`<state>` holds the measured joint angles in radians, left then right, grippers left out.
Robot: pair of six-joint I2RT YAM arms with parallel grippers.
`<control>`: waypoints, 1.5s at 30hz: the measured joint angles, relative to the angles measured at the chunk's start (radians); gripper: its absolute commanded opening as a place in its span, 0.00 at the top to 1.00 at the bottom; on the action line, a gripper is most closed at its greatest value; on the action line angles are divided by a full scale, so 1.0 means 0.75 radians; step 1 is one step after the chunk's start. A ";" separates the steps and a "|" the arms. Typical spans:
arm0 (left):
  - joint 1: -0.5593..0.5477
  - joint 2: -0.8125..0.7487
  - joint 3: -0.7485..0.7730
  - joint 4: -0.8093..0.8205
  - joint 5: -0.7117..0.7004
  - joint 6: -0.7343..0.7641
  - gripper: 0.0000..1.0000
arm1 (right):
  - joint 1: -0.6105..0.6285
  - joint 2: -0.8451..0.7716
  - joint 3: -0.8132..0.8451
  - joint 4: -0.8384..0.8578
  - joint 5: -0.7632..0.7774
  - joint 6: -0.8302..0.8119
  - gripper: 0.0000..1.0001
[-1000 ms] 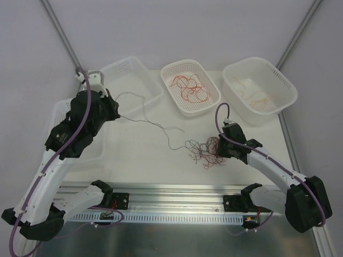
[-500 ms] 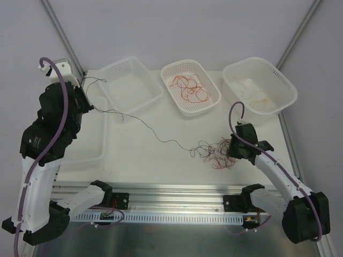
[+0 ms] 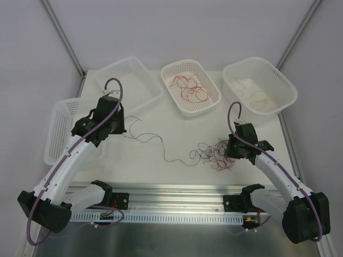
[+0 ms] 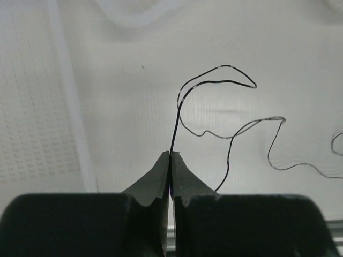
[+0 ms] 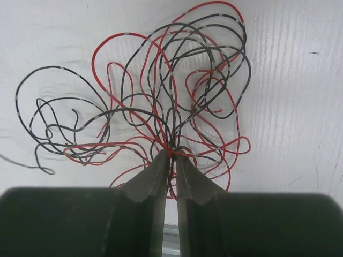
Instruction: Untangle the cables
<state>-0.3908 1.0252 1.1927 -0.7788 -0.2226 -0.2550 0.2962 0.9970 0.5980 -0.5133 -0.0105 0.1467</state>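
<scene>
A tangle of thin red and black cables [image 3: 214, 153] lies on the white table right of centre. My right gripper [image 3: 228, 149] is shut on the knot where the strands cross, and in the right wrist view its tips [image 5: 171, 153] pinch that bundle [image 5: 171, 96]. One black cable [image 3: 155, 142] has come away and runs in slack waves leftward from the tangle. Its left end is pinched in my shut left gripper [image 3: 122, 131]. In the left wrist view the black cable [image 4: 214, 83] rises from between the closed tips [image 4: 170, 154] and loops over the table.
Three white perforated baskets stand along the back: a left one [image 3: 155, 91], a middle one [image 3: 163, 72] holding red cables [image 3: 187, 88], and a right one [image 3: 289, 85] holding pale orange strands. Another basket [image 3: 56, 134] sits at the left edge, partly under my left arm.
My left arm swung up to the far left, pulling the black cable taut, then came back down toward the table's middle, so the cable now lies slack. The right gripper stayed on the tangle.
</scene>
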 measured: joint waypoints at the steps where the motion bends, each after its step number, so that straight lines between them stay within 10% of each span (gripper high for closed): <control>1: 0.000 0.017 -0.071 0.012 0.008 -0.020 0.97 | 0.002 0.000 0.002 0.000 -0.005 -0.005 0.87; 17: -0.013 -0.013 -0.303 0.156 0.226 -0.129 0.13 | 0.116 -0.039 0.149 -0.084 0.032 -0.068 0.99; 32: -0.702 0.351 -0.230 0.533 0.351 -0.293 0.15 | 0.175 -0.038 0.215 -0.138 0.150 -0.067 0.99; 45: -0.991 0.944 0.095 0.720 0.200 -0.521 0.41 | 0.194 -0.031 0.215 -0.139 0.164 -0.032 0.99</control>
<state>-1.1339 1.7332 1.2640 -0.2386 -0.0727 -0.6460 0.4416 0.9737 0.7589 -0.6178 0.1127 0.1226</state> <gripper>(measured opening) 0.633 0.031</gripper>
